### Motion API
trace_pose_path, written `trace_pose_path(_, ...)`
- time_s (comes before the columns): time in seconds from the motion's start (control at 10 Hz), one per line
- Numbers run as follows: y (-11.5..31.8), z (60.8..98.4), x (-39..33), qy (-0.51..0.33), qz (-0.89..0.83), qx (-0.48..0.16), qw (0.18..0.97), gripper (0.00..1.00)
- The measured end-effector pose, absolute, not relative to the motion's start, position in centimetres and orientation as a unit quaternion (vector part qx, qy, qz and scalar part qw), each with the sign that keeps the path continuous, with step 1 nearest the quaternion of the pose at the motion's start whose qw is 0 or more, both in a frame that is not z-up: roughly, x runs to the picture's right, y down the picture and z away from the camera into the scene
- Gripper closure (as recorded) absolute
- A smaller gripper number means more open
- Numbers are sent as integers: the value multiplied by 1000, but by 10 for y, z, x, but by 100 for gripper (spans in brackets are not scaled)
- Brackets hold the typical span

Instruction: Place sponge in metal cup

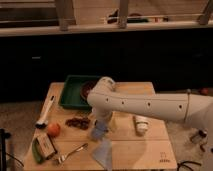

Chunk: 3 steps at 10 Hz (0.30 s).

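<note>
My white arm reaches in from the right across the wooden table. Its gripper points down just left of the table's middle. A small blue-grey pad, the sponge, is right at the gripper's tip, at or just above the table top. I cannot tell whether it is held. The metal cup is not in view; the arm may hide it.
A pale blue cloth lies just in front of the sponge. A whitish cup lies on its side to the right. A green tray with a dark bowl is behind. An orange, a fork and a white brush are at the left.
</note>
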<state>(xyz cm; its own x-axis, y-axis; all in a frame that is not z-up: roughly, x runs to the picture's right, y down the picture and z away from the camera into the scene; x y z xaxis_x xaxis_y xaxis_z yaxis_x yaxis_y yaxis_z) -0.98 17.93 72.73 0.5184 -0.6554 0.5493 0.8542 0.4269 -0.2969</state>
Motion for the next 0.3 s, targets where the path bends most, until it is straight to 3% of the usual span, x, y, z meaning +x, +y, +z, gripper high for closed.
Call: trace_pose_path(0.3, 177, 726, -3, -173, -450, -277, 831, 20)
